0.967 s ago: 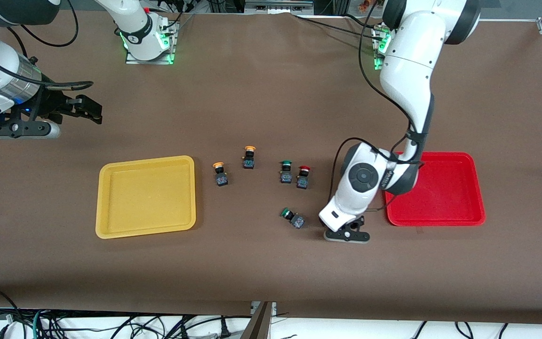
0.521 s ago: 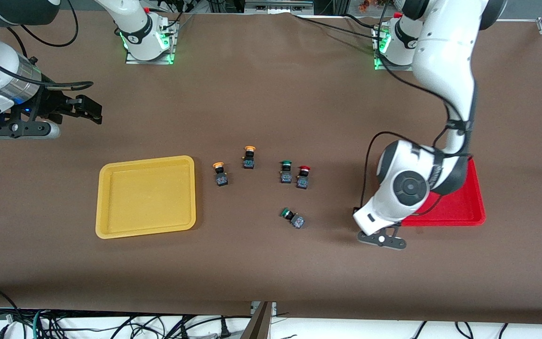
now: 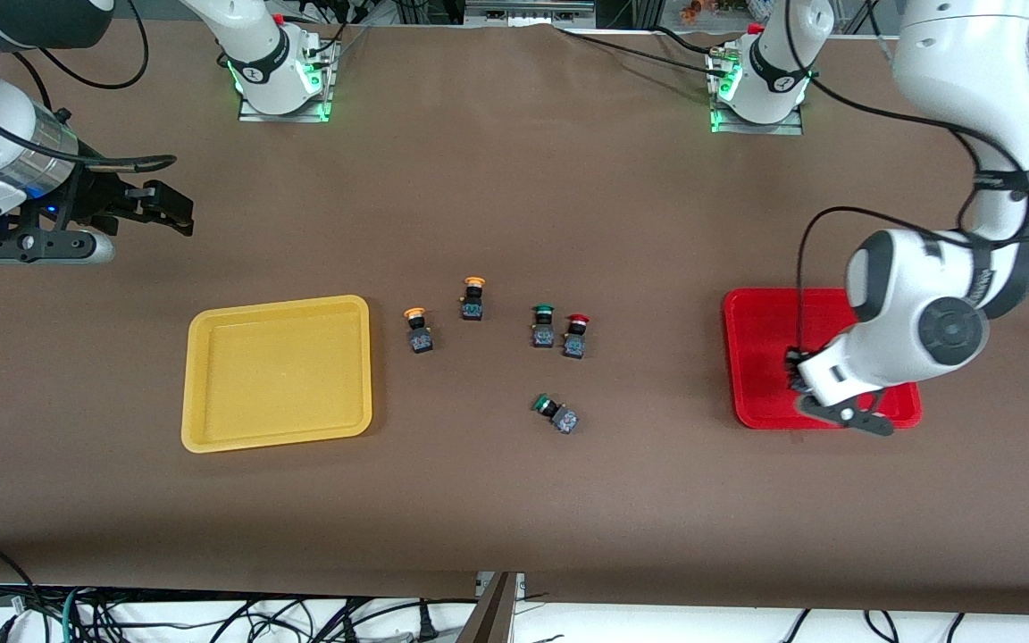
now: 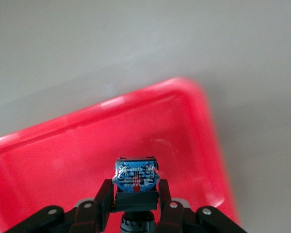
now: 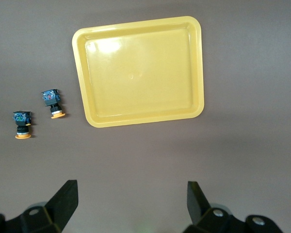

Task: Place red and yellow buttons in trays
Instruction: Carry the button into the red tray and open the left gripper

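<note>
My left gripper (image 3: 796, 375) is shut on a button (image 4: 136, 177) with a dark body and blue label; its cap is hidden. It hangs over the red tray (image 3: 756, 353), which fills the lower part of the left wrist view (image 4: 63, 155). One red-capped button (image 3: 576, 336) and two yellow-capped buttons (image 3: 417, 330) (image 3: 472, 299) stand mid-table; the yellow ones also show in the right wrist view (image 5: 52, 103) (image 5: 22, 124). The yellow tray (image 3: 278, 375) (image 5: 140, 73) lies bare toward the right arm's end. My right gripper (image 3: 166, 207) (image 5: 131, 194) waits open above the table past that tray.
Two green-capped buttons sit among the others: one upright (image 3: 543, 326) beside the red-capped one, one lying on its side (image 3: 556, 413) nearer the front camera. Bare brown table lies between the buttons and the red tray.
My left arm has swung from beside the tipped green button toward its own end of the table and now holds its button over the red tray. The right arm has not moved.
</note>
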Robot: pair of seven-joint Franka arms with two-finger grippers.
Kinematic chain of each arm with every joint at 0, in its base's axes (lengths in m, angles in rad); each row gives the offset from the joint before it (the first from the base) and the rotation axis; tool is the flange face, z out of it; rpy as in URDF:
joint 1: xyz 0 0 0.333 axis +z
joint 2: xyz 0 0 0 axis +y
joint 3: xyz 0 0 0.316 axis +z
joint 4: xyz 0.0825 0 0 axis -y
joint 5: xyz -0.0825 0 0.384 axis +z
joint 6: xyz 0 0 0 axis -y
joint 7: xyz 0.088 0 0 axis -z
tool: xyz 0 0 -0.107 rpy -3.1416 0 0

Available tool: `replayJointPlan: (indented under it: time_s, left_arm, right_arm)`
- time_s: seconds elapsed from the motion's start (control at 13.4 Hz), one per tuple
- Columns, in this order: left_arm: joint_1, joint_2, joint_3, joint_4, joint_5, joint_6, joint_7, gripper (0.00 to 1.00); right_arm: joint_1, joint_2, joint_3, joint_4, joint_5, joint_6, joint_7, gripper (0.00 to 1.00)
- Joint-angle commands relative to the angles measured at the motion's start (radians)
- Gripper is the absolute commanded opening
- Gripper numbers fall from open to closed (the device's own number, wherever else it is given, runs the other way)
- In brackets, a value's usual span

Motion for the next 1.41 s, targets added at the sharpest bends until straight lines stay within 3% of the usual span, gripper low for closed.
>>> replayJointPlan:
  time_s: [0.0, 0.3, 0.67, 0.74, 0.82, 0.89, 1.04, 1.34]
  left_arm:
    - [0.135, -0.078, -0.031, -0.168, -0.079, 0.089, 0.186, 0.0]
    - [0.201, -0.068, -0.032, -0.3, -0.097, 0.238, 0.305, 0.0]
    - [0.23, -0.037, -0.032, -0.299, -0.097, 0.29, 0.334, 0.0]
    - [0.232, -0.029, -0.032, -0.293, -0.097, 0.291, 0.332, 0.3]
    - [0.226, -0.028, -0.034, -0.283, -0.097, 0.29, 0.323, 0.9]
    - [0.22, -0.028, -0.037, -0.257, -0.097, 0.278, 0.311, 1.0]
    - [0.208, -0.028, -0.086, -0.193, -0.097, 0.217, 0.229, 1.0]
    - [0.111, -0.022, -0.155, -0.115, -0.097, 0.172, 0.028, 1.0]
  right_arm:
    - [-0.007, 0.005, 0.005, 0.015, 0.0, -0.015, 0.005, 0.99]
    - [-0.007, 0.005, 0.005, 0.017, 0.0, -0.013, 0.005, 0.99]
    - [-0.004, 0.005, 0.005, 0.017, 0.003, -0.009, 0.006, 0.99]
    - [-0.001, 0.005, 0.006, 0.015, 0.008, -0.001, 0.008, 0.99]
    - [0.003, 0.06, 0.008, 0.009, 0.008, 0.019, 0.0, 0.99]
    - [0.019, 0.145, 0.015, 0.026, -0.01, 0.045, -0.008, 0.99]
    - [0.048, 0.163, 0.009, 0.081, -0.035, 0.061, 0.0, 0.99]
    - [0.057, 0.174, 0.014, 0.084, -0.031, 0.07, -0.008, 0.99]
